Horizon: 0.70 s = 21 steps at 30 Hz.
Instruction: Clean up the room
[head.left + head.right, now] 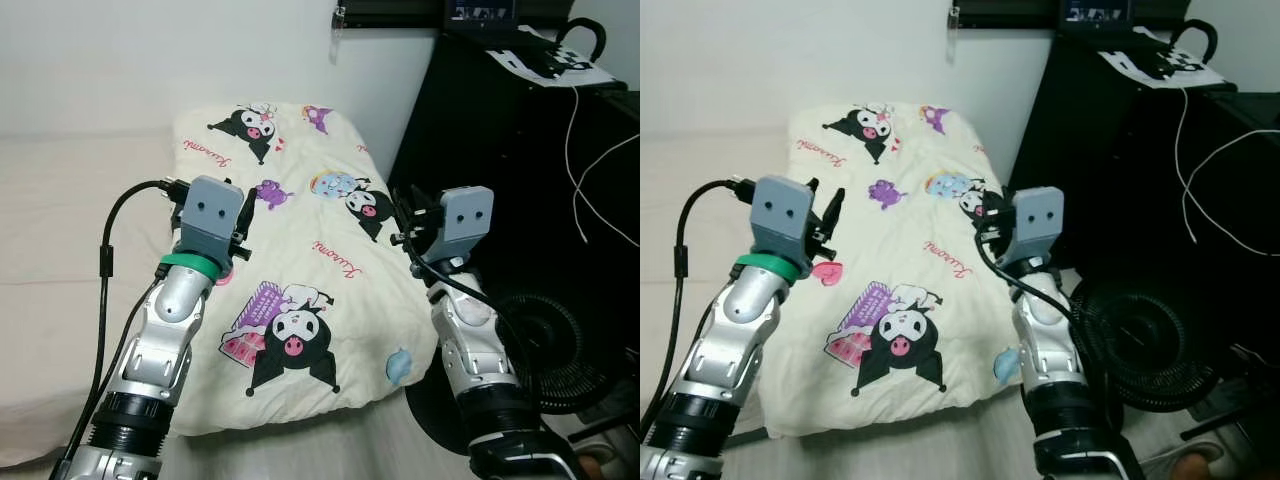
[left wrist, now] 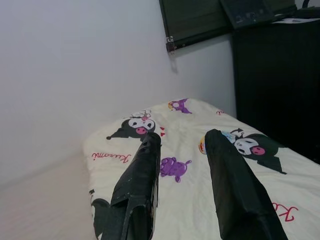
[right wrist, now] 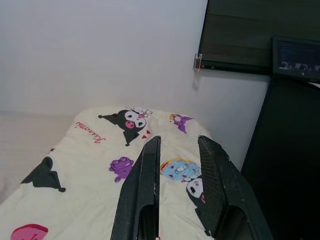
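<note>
Left wrist view: my left end effector (image 2: 182,165) hangs above the bed with its two black fingers (image 2: 137,180) spread and nothing between them; the right end effector (image 3: 177,170) is likewise parted and empty, poised over the near right side of the same bedding. Both silver arms are raised over a cream blanket (image 1: 300,290) printed with cartoon characters, which lies spread over the mattress (image 1: 60,230), its near edge hanging off the foot. To the right stands a black desk (image 1: 520,170) carrying a monitor (image 1: 480,10) and white cables (image 1: 580,150), with a black fan (image 1: 545,350) on the floor beside it. I judge the tidying barely begun: nothing is held, and the blanket remains to be straightened or folded.
</note>
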Tool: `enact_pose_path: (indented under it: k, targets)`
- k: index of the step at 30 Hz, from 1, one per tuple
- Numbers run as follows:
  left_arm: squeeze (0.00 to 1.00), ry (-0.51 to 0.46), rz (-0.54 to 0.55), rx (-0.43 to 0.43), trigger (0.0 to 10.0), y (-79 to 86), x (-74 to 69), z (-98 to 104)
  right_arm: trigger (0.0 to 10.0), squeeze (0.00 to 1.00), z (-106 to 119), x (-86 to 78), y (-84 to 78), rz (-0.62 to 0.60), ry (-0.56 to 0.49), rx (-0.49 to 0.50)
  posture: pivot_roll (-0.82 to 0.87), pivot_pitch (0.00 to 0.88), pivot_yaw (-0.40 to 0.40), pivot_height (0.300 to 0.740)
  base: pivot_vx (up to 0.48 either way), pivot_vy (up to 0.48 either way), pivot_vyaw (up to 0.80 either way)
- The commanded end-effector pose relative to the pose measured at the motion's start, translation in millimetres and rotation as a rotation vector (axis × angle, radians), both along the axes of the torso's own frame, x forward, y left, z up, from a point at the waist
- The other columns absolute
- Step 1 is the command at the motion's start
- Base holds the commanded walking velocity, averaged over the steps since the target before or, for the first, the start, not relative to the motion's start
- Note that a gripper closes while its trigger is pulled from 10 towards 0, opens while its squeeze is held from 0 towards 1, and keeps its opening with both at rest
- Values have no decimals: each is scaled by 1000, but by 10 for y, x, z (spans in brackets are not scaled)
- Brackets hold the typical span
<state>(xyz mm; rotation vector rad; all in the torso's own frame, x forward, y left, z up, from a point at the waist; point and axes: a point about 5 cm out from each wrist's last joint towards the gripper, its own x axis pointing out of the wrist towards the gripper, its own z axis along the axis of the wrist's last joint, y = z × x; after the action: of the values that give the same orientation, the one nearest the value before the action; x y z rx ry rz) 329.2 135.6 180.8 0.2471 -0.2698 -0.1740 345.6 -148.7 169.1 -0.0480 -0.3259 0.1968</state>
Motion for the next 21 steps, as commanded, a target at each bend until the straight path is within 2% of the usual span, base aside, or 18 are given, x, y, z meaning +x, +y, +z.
enact_pose_path:
  k: [1, 4, 21]
  targets:
    - [0, 25, -4, 1, 10000, -9, 9, -45, 10000, 0, -59, -12, -18, -3, 19, -12, 58, 8, -17, 740, 0, 0, 0]
    - [0, 27, -2, -3, 10000, -5, 11, -46, 10000, 0, -59, -12, -18, -2, 19, -12, 58, 8, -16, 740, 0, 91, 0]
    - [0, 24, 0, -9, 10000, 15, 16, -26, 10000, 0, -60, -2, -7, -2, 19, -21, 64, 4, -12, 740, 0, 473, 0]
